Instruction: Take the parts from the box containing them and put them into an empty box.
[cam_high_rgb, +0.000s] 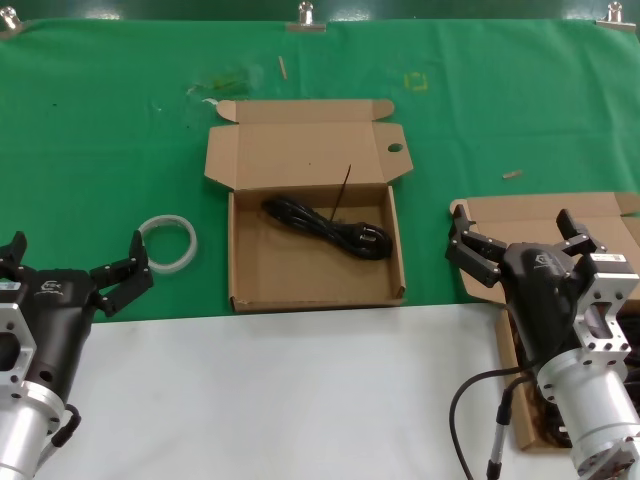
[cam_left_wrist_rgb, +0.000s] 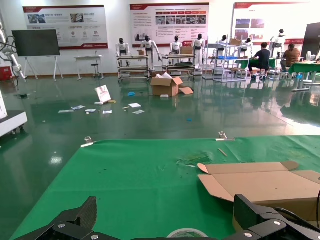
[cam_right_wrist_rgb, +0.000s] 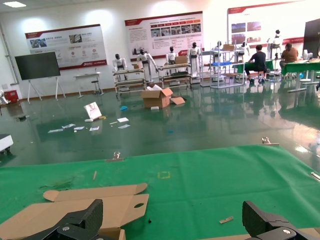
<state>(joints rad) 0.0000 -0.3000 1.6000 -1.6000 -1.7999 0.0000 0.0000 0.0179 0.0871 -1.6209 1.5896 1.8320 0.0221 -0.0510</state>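
Both arms hang low and near the front edge here, one at each side of the head view. The left gripper (cam_high_rgb: 75, 268) sits at the near left with its black fingers spread wide apart and nothing between them, just beside the whitish tape ring (cam_high_rgb: 168, 243) on the green cloth (cam_high_rgb: 100, 130). The right gripper (cam_high_rgb: 520, 242) hovers at the near right, fingers likewise splayed open and holding nothing, poised over the brown box containing them (cam_high_rgb: 530, 212), whose lid flap shows behind the fingers; most of that box is hidden under the arm, so its contents cannot be made out. In the middle of the cloth lies the open box (cam_high_rgb: 315, 272), lid thrown back, the small round hole showing in its right wing, and inside it rests one of the parts (cam_high_rgb: 325, 228), a black coiled cord lying slantwise toward the far side of the tray. From the left wrist view, the open fingers (cam_left_wrist_rgb: 80, 215) frame the cloth with that holed box off to one side.
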